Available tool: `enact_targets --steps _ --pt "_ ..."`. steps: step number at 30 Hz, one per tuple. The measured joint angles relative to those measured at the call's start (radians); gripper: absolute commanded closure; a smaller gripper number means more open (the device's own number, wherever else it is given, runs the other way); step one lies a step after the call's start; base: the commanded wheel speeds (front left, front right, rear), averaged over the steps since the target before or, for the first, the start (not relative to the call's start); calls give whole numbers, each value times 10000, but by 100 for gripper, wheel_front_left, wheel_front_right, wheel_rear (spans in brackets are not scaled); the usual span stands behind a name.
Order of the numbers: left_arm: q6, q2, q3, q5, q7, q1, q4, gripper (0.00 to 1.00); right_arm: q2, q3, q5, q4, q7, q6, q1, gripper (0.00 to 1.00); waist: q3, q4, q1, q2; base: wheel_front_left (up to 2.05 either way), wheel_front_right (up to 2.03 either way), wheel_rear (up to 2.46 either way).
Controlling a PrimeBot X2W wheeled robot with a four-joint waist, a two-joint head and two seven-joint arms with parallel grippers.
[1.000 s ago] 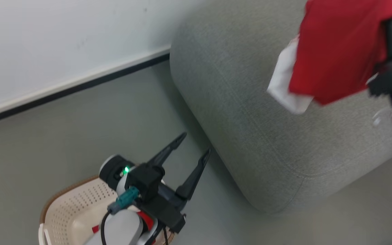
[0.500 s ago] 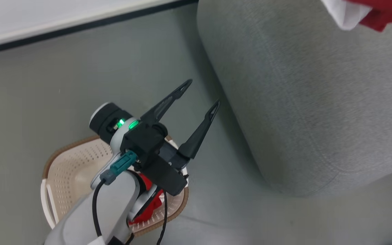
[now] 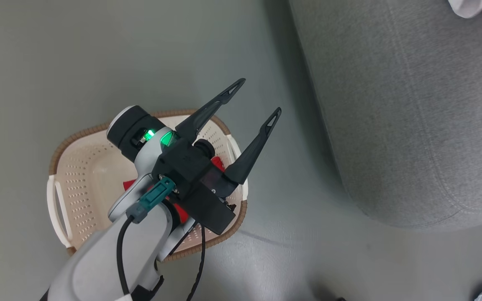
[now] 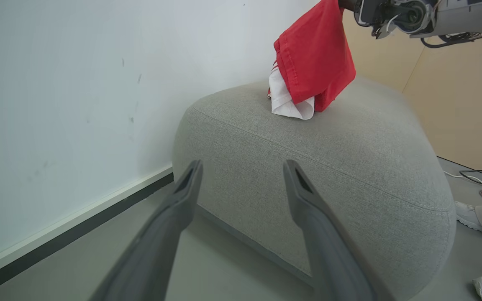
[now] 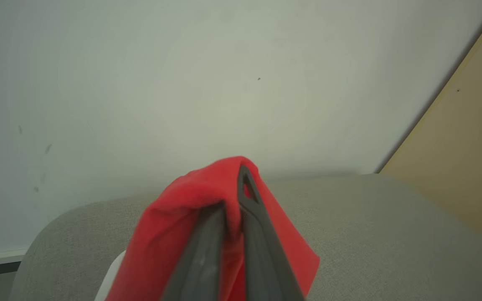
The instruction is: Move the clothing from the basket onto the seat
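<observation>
1. Two long dark right fingers (image 5: 260, 251) are pinched tight on a fold of a bright red soft fabric garment (image 4: 316, 54). It hangs limp over the large grey woven upholstered seat (image 4: 329, 159), and its white panel (image 4: 287, 106) seems to brush the top.
2. Left fingers (image 3: 253, 146) stand spread wide and empty above the oval cream perforated plastic basket (image 3: 78, 167) with a brown woven-look rim. The basket sits on the smooth grey floor (image 3: 98, 62) near the seat.
3. More red cloth (image 3: 218, 164) lies in that basket, mostly hidden under the arm.
4. I'd judge the clothing light, floppy and not fragile. Thin cloth may slip from a shallow pinch, so a bunched fold or thick hem, taken deep between the fingers, is the place to nip.
5. With its rounded edges and coarse weave, the seat looks soft and slightly grippy, so cloth dropped there should stay put.
</observation>
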Motion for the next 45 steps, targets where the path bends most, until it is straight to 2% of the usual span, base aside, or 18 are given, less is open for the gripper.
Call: enact_targets --steps 10,18,19,21,22,34,45 --pt "-4 67 -199 155 171 -315 56 0 598 42 10 901 -86 -8 106 100 738 26 0 1 0 0 0" --pt "-12 84 -232 167 111 -333 278 0 1183 268 -2 1484 -98 115 338 100 637 19 -3 -1 0 0 0" --pt "-12 86 -230 167 96 -331 318 0 1239 305 -4 1505 -98 178 338 90 613 11 -3 -1 0 0 0" --pt "-12 121 -226 165 67 -321 449 0 1394 368 -6 1565 -100 282 342 34 553 -11 -3 -1 0 0 0" --pt "-12 142 -222 161 19 -315 518 0 1461 451 -48 1595 -104 359 369 0 514 -22 -3 -1 0 0 0" --pt "-8 190 -81 -50 -560 106 1302 0 2084 1141 -690 1494 -142 890 1691 0 -310 -263 -4 -1 0 0 0" --pt "2 -121 180 -589 -1078 758 2360 0 2535 1055 -738 823 -142 968 2906 0 -1634 -313 -3 -3 0 0 0"
